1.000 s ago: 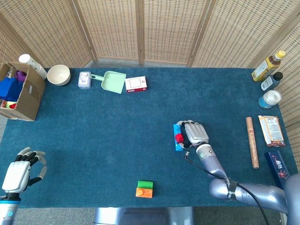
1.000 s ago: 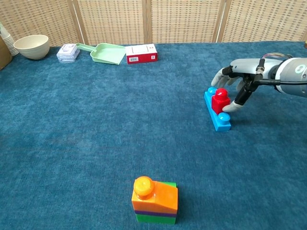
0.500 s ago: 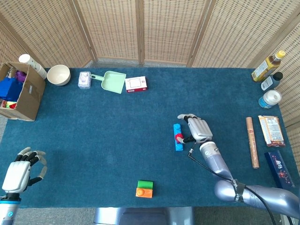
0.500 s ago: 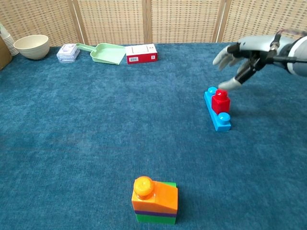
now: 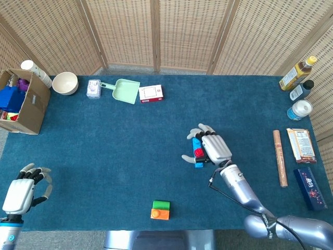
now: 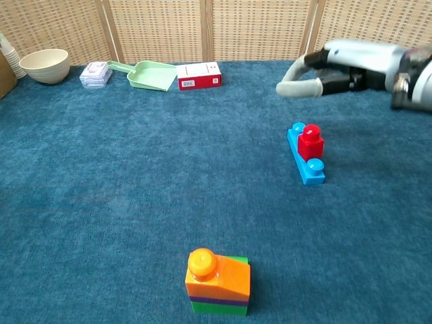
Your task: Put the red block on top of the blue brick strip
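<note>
One small red plastic block [image 6: 311, 142] sits seated on the middle of the blue plastic brick strip [image 6: 305, 159], right of the table's centre. To finish well, the right hand [image 6: 341, 67] should lift straight away without brushing the block. It hangs above the strip, fingers apart, holding and touching nothing. The left hand [image 5: 21, 191] rests at the near left edge, fingers loosely spread, empty.

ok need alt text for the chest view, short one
A red block sits on a blue strip on a blue table, with the right robot hand open above and clear of it. An orange and green block stack stands near the front edge.
</note>
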`<state>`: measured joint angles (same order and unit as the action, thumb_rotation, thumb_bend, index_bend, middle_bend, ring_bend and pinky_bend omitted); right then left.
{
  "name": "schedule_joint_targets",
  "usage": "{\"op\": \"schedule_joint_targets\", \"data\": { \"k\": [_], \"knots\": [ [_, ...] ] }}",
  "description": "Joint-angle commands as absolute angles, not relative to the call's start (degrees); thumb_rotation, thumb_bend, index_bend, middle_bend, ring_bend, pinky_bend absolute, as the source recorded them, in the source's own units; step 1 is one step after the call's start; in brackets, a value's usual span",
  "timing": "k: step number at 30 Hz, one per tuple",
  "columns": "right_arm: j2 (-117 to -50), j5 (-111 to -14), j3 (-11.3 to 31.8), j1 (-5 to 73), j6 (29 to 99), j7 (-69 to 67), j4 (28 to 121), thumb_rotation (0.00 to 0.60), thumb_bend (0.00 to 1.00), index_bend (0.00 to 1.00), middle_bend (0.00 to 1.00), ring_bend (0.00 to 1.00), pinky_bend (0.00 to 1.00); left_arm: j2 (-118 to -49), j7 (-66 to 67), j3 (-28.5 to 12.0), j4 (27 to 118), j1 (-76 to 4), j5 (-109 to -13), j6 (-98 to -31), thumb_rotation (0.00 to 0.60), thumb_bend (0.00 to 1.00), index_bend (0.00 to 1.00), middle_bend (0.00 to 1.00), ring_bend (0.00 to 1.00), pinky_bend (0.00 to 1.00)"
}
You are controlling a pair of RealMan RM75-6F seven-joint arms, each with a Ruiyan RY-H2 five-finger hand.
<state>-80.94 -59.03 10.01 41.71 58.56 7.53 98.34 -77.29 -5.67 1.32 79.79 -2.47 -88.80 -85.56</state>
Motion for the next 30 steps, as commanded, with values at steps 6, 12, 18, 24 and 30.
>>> {"op": "schedule_joint_targets", "data": {
  "k": [6, 12, 18, 24, 30],
  "knots": [
    [-84.06, -65.09, 6.2, 41.36, 55.63, 7.17, 93.1, 0.023, 0.06, 0.25, 0.13, 0.0, 0.0, -76.81, -5.83, 1.39, 80.06, -2.26, -88.45, -85.47, 0.6, 0.47, 0.52, 0.36, 0.31, 0.15],
    [-89.33, -68.98, 6.17, 41.73, 57.26, 8.91, 86.09, 0.011, 0.03, 0.17, 0.1, 0.0, 0.0, -76.46, -6.32, 1.4, 80.29, -2.04, -88.38, -85.7, 0.6, 0.47, 0.52, 0.36, 0.31, 0.15],
    [-92.61, -70.09, 6.66, 42.04, 58.65, 12.86, 82.79, 0.009, 0.02, 0.14, 0.07, 0.0, 0.0, -76.58, -6.22, 1.43, 80.39, -2.17, -88.37, -85.33, 0.6, 0.47, 0.52, 0.36, 0.31, 0.15],
    [-95.34, -70.06, 7.21, 42.29, 58.75, 15.26, 80.14, 0.009, 0.02, 0.12, 0.07, 0.0, 0.0, -76.66, -6.14, 1.39, 80.34, -2.18, -88.29, -85.25, 0.6, 0.47, 0.52, 0.36, 0.31, 0.15],
    [-97.55, -70.58, 7.21, 42.19, 59.23, 17.09, 77.95, 0.009, 0.02, 0.11, 0.07, 0.0, 0.0, -76.63, -6.23, 1.49, 80.2, -2.01, -88.04, -85.13, 0.6, 0.47, 0.52, 0.36, 0.31, 0.15]
  ]
}}
